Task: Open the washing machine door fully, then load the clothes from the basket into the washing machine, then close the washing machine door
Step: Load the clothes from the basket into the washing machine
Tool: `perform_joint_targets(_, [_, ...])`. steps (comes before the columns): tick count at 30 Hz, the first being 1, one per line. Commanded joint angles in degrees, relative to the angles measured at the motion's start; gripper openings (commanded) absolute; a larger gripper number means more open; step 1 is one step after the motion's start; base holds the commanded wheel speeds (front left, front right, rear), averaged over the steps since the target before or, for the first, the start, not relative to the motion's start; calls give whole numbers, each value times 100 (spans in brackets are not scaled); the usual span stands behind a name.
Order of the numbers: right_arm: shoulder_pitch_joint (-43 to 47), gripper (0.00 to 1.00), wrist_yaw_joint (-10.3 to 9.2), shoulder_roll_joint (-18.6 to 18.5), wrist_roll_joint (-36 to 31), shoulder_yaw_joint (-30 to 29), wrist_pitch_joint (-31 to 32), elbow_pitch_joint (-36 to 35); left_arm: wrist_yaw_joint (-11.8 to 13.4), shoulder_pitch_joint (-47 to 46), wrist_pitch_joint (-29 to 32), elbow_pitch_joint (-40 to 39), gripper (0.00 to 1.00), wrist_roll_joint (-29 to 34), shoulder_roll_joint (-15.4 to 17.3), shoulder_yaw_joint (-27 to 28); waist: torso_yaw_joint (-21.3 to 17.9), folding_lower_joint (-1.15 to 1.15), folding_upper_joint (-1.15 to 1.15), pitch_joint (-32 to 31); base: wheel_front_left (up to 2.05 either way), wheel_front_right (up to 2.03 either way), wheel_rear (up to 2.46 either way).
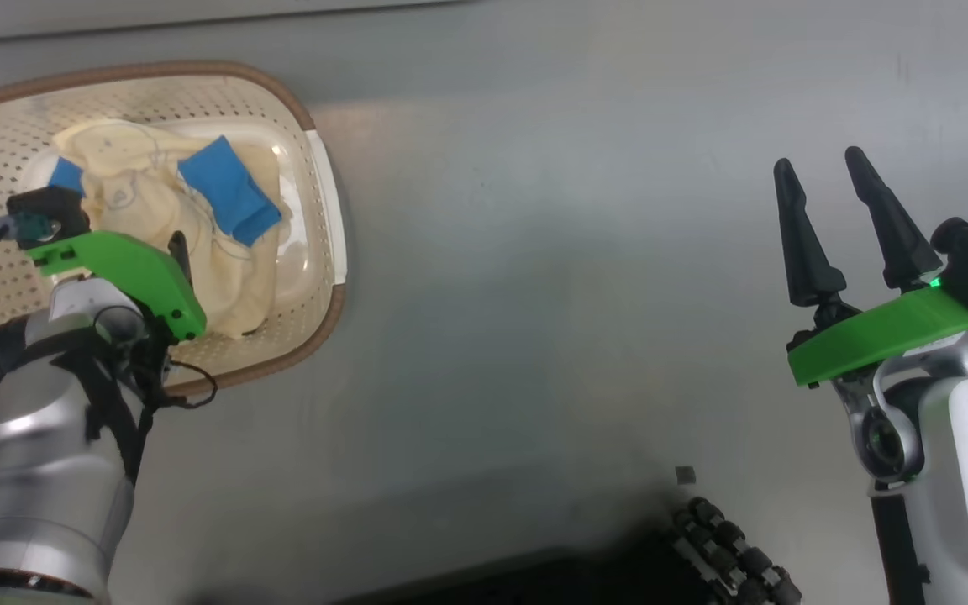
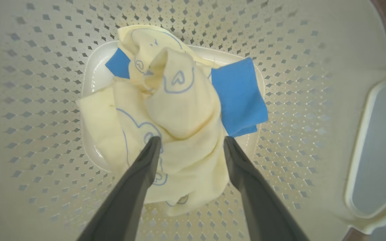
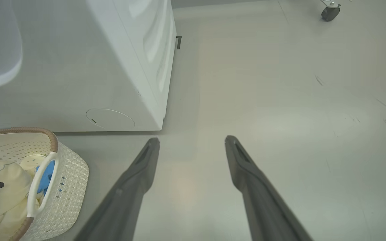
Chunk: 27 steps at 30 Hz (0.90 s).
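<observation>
Loading looks barely begun — the clothes (image 2: 179, 110) lie heaped in the basket (image 1: 328, 210) on the floor at left, the left claw (image 2: 191, 140) spread astride them, pinching nothing. The right claw (image 1: 818, 160) hangs spread, empty. The washing machine (image 3: 112, 67) stands just beyond; its door I cannot judge — loading and closing remain.

I count one basket (image 1: 156, 97) on my left, holding one heap of clothes (image 2: 179, 110) with two blue patches (image 2: 238, 97); I cannot tell how many garments. One washing machine (image 3: 79, 67). One caster wheel (image 3: 329, 13), far off. Two grippers, the left gripper (image 2: 191, 139) and the right gripper (image 1: 818, 160), with two fingers each.
</observation>
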Motion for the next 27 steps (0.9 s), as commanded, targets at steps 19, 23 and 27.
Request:
perform_joint_targets(19, [143, 100, -1, -85, 123, 162, -102, -467, 229, -442, 170, 297, 0, -485, 265, 469, -301, -2, 0, 1205, 0, 0, 0])
perform_joint_targets(23, [182, 100, -1, -85, 136, 114, -78, -523, 306, -403, -32, 310, 0, -428, 232, 399, -283, -2, 0, 1200, 0, 0, 0])
perform_joint_targets(27, [209, 100, -1, -85, 178, 55, -66, -546, 252, -388, -127, 317, 0, -440, 153, 377, -186, -2, 0, 1145, 0, 0, 0])
